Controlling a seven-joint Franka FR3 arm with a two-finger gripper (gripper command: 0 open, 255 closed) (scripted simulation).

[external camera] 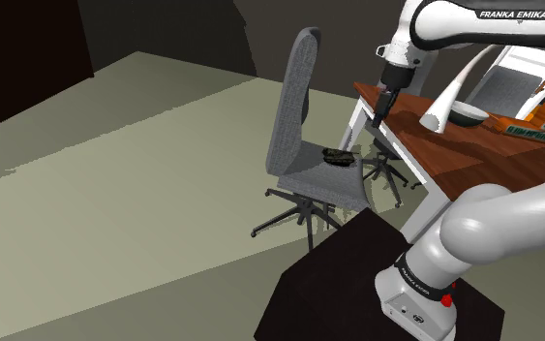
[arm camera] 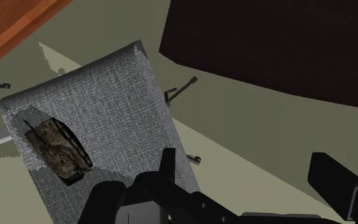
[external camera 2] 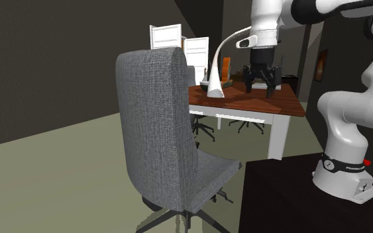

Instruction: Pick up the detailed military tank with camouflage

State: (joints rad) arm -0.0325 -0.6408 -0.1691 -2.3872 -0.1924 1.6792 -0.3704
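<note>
The camouflaged tank (external camera: pixel 338 155) is small, olive and brown, and lies on the seat of a grey fabric office chair (external camera: pixel 304 107). In the wrist view the tank (arm camera: pixel 56 147) rests near one edge of the grey seat (arm camera: pixel 107 95), well off to the side of the fingers. My black gripper (external camera: pixel 383 104) hangs just off the edge of the red-brown table (external camera: pixel 435 145), up and to the shoulder view's right of the tank. The gripper (external camera 2: pixel 259 85) is open, as is plain in the wrist view (arm camera: pixel 254 181), with nothing between its fingers. The chair back (external camera 2: pixel 158 126) hides the tank in the second exterior view.
The table (external camera 2: pixel 258 99) carries a white curved lamp (external camera: pixel 444 102), a bowl (external camera: pixel 469 113) and some green items. Another chair's base (external camera: pixel 388 167) stands under the table. My dark stand (external camera: pixel 357 281) sits close to the grey chair's wheeled base (external camera: pixel 299 213).
</note>
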